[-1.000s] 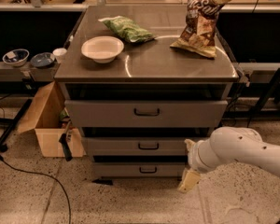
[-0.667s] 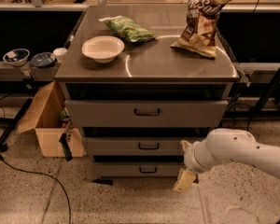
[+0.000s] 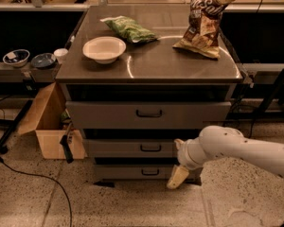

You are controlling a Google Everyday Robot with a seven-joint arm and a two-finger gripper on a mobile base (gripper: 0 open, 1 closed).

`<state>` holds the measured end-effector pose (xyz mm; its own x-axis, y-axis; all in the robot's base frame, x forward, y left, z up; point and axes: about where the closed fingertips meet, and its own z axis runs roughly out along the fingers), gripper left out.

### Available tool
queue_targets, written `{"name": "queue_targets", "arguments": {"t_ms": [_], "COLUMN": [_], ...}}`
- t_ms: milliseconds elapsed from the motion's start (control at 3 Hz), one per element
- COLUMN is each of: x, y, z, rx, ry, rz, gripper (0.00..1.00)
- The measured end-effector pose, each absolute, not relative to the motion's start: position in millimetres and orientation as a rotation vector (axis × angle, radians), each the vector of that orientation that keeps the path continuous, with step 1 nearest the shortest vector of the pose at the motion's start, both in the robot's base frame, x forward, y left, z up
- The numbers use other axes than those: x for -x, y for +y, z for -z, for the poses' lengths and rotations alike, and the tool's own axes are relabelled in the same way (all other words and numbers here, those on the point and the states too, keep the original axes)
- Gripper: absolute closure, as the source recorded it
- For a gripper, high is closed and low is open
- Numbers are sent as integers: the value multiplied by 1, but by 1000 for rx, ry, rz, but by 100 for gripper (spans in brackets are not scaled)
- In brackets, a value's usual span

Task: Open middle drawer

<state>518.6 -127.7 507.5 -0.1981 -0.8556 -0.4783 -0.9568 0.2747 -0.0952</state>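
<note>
The middle drawer (image 3: 128, 148) is a low grey front with a small dark loop handle (image 3: 150, 148), second of three in the grey cabinet (image 3: 151, 60). It sits pushed in, in line with the drawers above and below it. My gripper (image 3: 176, 161) is at the end of a white arm (image 3: 246, 148) that comes in from the right. It hangs just in front of the drawer's right end, to the right of the handle and apart from it. It looks open and empty, with one pale finger (image 3: 177, 177) pointing down over the lowest drawer (image 3: 132, 172).
The taller top drawer (image 3: 149, 113) is above. On the cabinet top are a white bowl (image 3: 104, 48), a green bag (image 3: 129, 29) and a chip bag (image 3: 206, 20). An open cardboard box (image 3: 49, 124) stands on the floor at the left. A black cable (image 3: 33, 176) lies on the floor.
My arm and gripper have moved a little to the left, closer to the drawer fronts. The drawers have not moved.
</note>
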Motion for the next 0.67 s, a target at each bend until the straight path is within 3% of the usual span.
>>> {"name": "queue_targets", "arguments": {"t_ms": [667], "x": [-554], "y": [-108], "z": [-480], "rx": [1628], "ry": [2075], "rz": [-332], "gripper": [0]}}
